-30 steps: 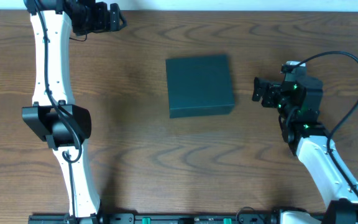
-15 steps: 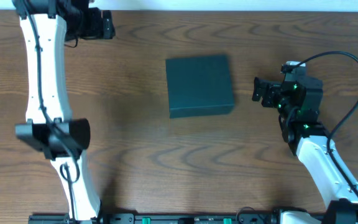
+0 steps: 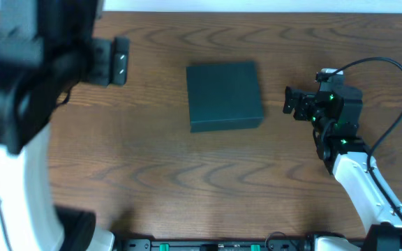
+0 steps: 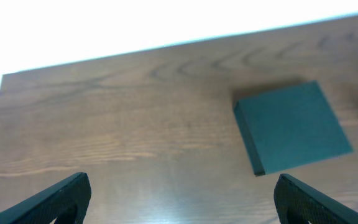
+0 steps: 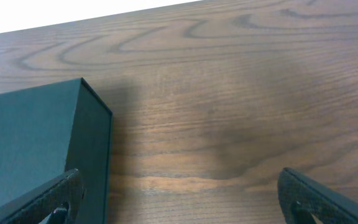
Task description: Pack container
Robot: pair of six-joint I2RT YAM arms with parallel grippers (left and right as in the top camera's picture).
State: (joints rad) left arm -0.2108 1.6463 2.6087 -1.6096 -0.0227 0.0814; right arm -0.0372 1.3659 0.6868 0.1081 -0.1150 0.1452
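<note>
The container (image 3: 225, 95) is a dark teal box lying with its lid shut near the middle of the wooden table. It also shows in the left wrist view as the container (image 4: 291, 127) and in the right wrist view as the container (image 5: 30, 143). My left gripper (image 3: 121, 61) hovers left of it, open with nothing between its fingers (image 4: 61, 199). Just right of the box, my right gripper (image 3: 287, 102) points at its side, open and empty. One right finger (image 5: 48, 202) overlaps the box's near corner in view.
The left arm (image 3: 26, 104) looms large and blurred over the left of the overhead view and hides the table beneath it. The table's far edge (image 3: 257, 12) runs along the top. A black cable (image 3: 396, 77) loops off the right arm.
The left arm has swung up close to the overhead camera, and its gripper has shifted from the far left corner a little down and to the left in view. The right arm and the box have not moved.
</note>
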